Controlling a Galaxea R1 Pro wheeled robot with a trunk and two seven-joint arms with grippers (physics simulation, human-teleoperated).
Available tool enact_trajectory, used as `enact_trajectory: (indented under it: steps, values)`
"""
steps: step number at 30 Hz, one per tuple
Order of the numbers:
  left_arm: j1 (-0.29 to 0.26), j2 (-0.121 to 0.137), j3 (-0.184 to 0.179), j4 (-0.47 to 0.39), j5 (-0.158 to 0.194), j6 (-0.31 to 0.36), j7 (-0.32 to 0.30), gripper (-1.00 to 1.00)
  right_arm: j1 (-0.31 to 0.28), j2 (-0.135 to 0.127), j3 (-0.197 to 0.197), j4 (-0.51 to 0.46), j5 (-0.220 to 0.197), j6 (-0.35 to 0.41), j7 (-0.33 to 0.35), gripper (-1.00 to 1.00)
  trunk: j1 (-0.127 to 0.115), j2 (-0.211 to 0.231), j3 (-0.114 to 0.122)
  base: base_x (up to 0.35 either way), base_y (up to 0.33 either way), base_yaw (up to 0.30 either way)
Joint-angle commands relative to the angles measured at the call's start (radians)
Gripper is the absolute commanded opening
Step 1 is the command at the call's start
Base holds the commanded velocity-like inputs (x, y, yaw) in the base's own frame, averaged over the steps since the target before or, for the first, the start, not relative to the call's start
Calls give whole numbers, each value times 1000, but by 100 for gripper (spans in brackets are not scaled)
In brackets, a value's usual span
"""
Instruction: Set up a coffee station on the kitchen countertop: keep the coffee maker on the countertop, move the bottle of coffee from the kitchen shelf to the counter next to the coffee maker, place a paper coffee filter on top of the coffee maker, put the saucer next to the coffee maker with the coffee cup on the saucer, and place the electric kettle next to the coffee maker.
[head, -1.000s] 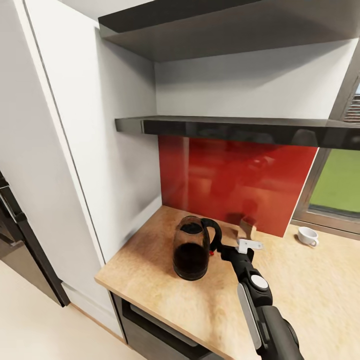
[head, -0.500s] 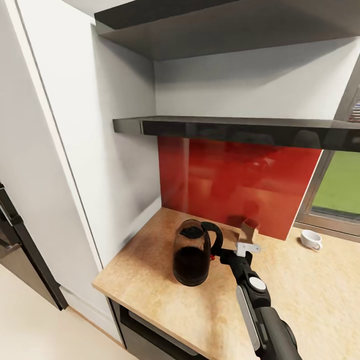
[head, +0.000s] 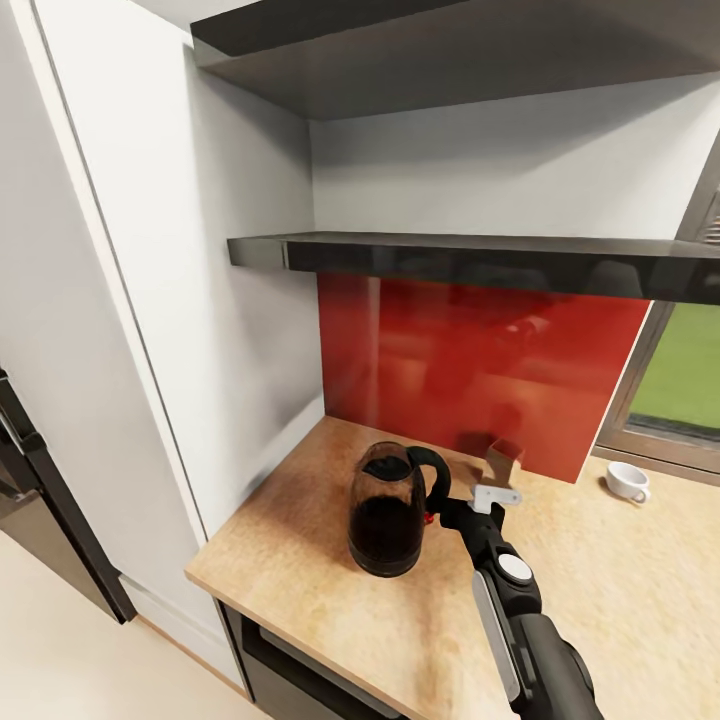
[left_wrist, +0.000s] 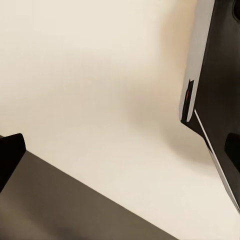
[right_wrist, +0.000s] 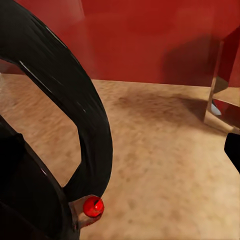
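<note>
Bright, even simulator light with soft shadows and gloss reflections.

The glossy red backsplash panel (head: 480, 370) carries blurred, smeared reflections, and the dark glossy shelf (head: 470, 256) shows a pale sheen along its front edge. Shadow gathers under that shelf and in the white wall corner. The light wood-grain worktop (head: 330, 560) is softly shaded. Verticals lean outward near the head view's edges. In the right wrist view the curved black kettle handle (right_wrist: 75, 100) looks soft and close.

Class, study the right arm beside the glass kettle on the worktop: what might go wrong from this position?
1. The right gripper sits beside the electric kettle's black handle, not around it; closing now may miss.
2. A sideways nudge could slide or tip the tall kettle.
3. The kettle stands well back from the kitchen countertop's front edge, so only a long push outward risks a fall.
</note>
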Motion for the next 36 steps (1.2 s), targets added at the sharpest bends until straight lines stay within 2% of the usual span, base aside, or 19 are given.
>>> enact_trajectory:
  steps: [1, 36]
  values:
    - [0, 0, -4, -2, 8, -2, 2, 100, -1, 1, 0, -1, -2, 5, -3, 100, 1, -2, -2, 1, 1, 0]
    - [0, -2, -3, -2, 8, 4, 2, 100, -1, 1, 1, 0, 0, 4, -2, 100, 1, -2, -2, 48, 0, 0]
